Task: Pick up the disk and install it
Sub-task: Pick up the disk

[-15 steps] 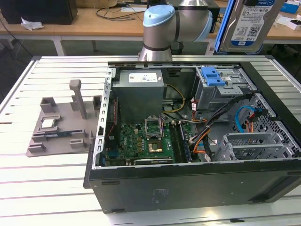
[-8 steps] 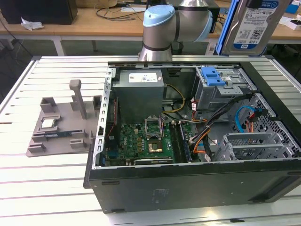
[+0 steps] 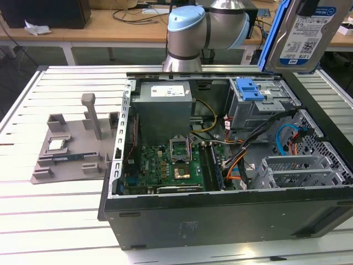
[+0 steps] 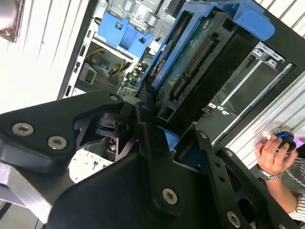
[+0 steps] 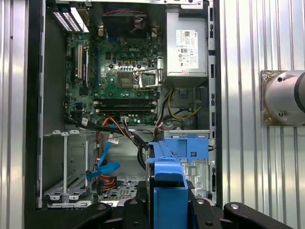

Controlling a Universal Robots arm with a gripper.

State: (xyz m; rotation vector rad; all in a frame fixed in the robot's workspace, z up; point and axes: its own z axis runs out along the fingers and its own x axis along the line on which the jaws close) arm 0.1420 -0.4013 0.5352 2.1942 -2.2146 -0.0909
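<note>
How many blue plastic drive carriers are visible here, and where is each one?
2. One frames the disk held in the gripper, above the case. The other, a bare bracket, sits atop the metal drive cage. Others may be hidden.

Blue-and-white label with barcode blocks on the face of the disk; print too fine to make out. White sticker on the grey power supply (likewise in the first wrist view), lines of small print, unreadable. Nothing legible elsewhere.
</note>
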